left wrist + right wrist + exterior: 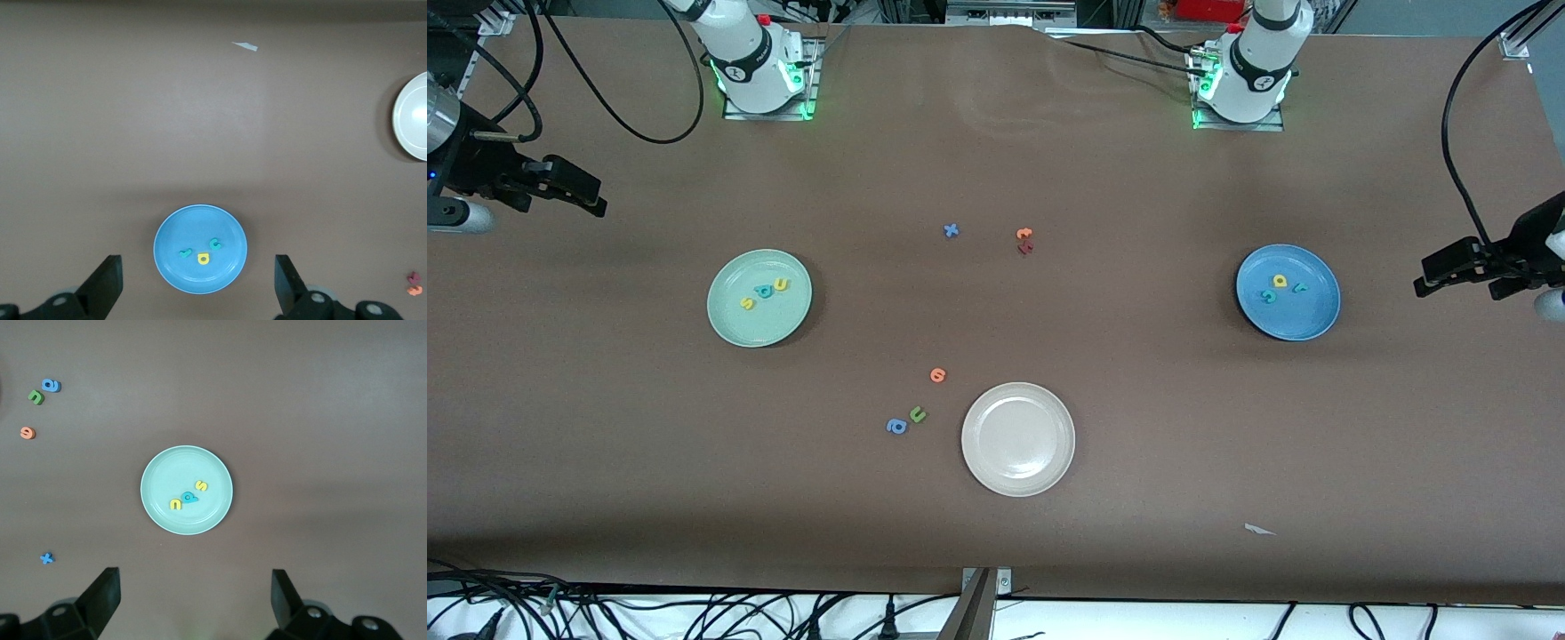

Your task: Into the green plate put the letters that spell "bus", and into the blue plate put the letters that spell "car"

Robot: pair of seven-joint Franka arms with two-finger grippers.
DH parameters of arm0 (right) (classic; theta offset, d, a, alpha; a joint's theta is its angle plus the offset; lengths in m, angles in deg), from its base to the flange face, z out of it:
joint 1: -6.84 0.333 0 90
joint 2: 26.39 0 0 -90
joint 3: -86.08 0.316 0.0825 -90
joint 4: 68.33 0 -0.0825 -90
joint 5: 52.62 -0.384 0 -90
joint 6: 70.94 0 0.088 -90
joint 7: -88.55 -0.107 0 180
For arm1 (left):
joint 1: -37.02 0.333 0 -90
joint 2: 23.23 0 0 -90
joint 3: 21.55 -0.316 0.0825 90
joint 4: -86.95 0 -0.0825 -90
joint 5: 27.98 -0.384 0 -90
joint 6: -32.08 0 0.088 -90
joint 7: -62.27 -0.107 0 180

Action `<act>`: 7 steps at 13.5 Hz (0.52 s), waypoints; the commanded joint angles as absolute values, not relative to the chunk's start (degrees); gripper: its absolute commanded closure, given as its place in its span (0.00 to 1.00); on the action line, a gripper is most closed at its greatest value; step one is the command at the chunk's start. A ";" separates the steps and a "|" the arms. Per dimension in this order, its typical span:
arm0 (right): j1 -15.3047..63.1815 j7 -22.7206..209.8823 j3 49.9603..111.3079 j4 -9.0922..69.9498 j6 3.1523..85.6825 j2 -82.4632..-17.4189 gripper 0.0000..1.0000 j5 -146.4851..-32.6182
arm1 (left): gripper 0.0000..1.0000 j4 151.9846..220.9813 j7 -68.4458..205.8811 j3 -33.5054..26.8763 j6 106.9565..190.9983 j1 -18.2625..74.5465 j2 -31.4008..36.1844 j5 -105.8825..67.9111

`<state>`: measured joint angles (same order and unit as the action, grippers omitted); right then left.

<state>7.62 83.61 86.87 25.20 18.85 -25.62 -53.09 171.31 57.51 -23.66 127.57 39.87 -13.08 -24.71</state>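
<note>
The green plate holds the yellow "s", teal "b" and yellow "u". In the blue plate lie the teal "c", yellow "a" and teal "r". My right gripper hangs open and empty, high over the right arm's end of the table. My left gripper is open and empty, high over the left arm's end by the blue plate.
A cream-white plate sits nearest the front camera. Beside it lie a blue "a", an olive "u" and an orange letter. Mid-table are a blue "x" and orange and dark red letters.
</note>
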 commanded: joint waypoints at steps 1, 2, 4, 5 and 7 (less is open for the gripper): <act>7.28 84.33 87.14 24.39 18.27 -25.69 0.00 -53.58 | 0.00 169.56 56.03 -23.93 126.47 39.83 -11.63 -27.53; 7.28 84.33 87.14 24.39 18.36 -25.69 0.00 -53.58 | 0.00 168.87 55.94 -23.93 125.60 39.92 -11.54 -27.54; 7.28 84.33 87.14 24.39 18.36 -25.69 0.00 -53.58 | 0.00 166.24 56.03 -23.93 124.28 39.57 -11.28 -27.63; 7.28 84.42 87.14 24.39 18.36 -25.69 0.00 -53.58 | 0.00 165.96 56.03 -23.93 124.19 39.30 -11.10 -27.71; 7.28 84.33 87.14 24.39 18.36 -25.69 0.00 -53.50 | 0.00 165.96 56.20 -23.58 123.14 38.95 -11.19 -27.80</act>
